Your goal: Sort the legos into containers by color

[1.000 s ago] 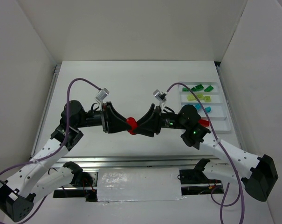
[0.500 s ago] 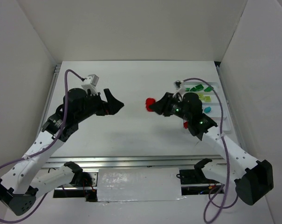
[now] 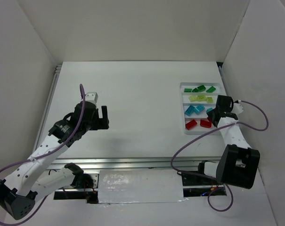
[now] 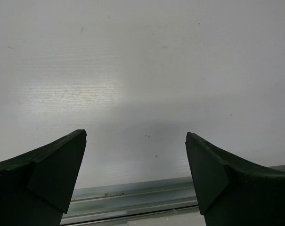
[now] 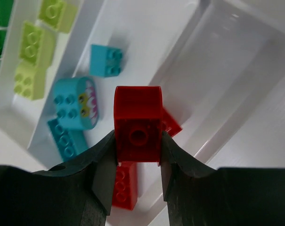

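Top external: tray (image 3: pixel 217 90) at the worktop's right edge, right gripper (image 3: pixel 212 112) above it. Left wrist: left gripper (image 4: pixel 135 134) gapes, empty. Right wrist: red brick (image 5: pixel 137 123) pinched by its flat sides over the tray; light, rigid, likely slick.

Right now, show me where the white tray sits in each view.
Top external: white tray at mid-right of the picture.
Left wrist: not in view.
Right wrist: the tray fills the picture behind a red brick.
Shared landmark: the cyan bricks in it.
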Robot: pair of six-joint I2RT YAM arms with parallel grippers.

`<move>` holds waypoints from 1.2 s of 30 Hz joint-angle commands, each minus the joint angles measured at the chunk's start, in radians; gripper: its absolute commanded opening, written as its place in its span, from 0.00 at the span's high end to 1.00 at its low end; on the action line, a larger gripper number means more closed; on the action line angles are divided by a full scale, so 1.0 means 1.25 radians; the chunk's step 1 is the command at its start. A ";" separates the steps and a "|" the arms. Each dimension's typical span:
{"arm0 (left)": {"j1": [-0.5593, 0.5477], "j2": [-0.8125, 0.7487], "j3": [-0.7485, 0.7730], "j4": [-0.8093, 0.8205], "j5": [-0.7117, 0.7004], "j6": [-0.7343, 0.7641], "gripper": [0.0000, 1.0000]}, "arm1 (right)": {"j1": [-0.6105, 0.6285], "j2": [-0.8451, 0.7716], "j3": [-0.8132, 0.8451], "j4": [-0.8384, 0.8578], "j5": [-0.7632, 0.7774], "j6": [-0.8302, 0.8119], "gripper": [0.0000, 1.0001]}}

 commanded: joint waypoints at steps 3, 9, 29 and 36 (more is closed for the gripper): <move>-0.003 -0.003 0.017 0.008 -0.017 0.043 0.00 | -0.051 0.101 0.076 -0.036 0.079 0.005 1.00; -0.003 0.003 0.015 0.011 -0.005 0.054 0.00 | -0.084 0.127 0.109 -0.057 0.113 0.027 0.98; -0.005 0.048 0.016 0.013 0.025 0.064 0.00 | -0.083 0.096 0.112 -0.053 0.069 0.021 0.16; 0.035 0.060 0.045 -0.016 -0.064 0.001 0.00 | 0.103 -0.044 0.193 -0.120 0.077 -0.072 0.00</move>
